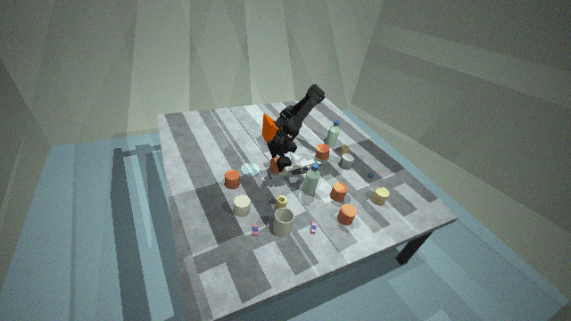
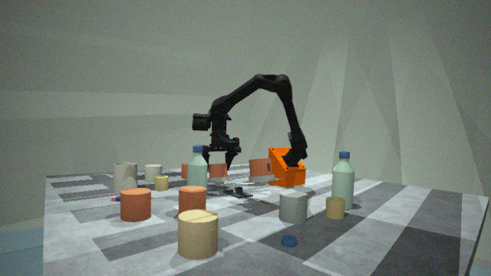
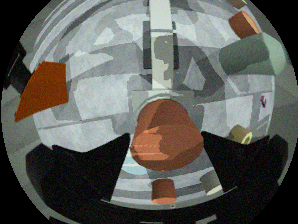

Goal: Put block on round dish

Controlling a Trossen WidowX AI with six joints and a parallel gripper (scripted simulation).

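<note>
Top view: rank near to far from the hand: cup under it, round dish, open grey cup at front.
1. Cup under it, directly below the open hand.
2. Round dish, just beside that cup, on the table.
3. Open grey cup, far toward the front edge.

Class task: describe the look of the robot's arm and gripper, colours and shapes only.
The arm is matt black throughout, built of slim jointed links. It rises from an orange wedge-shaped base. The gripper is black too, with two tapering fingers. No cables or markings show.
</note>
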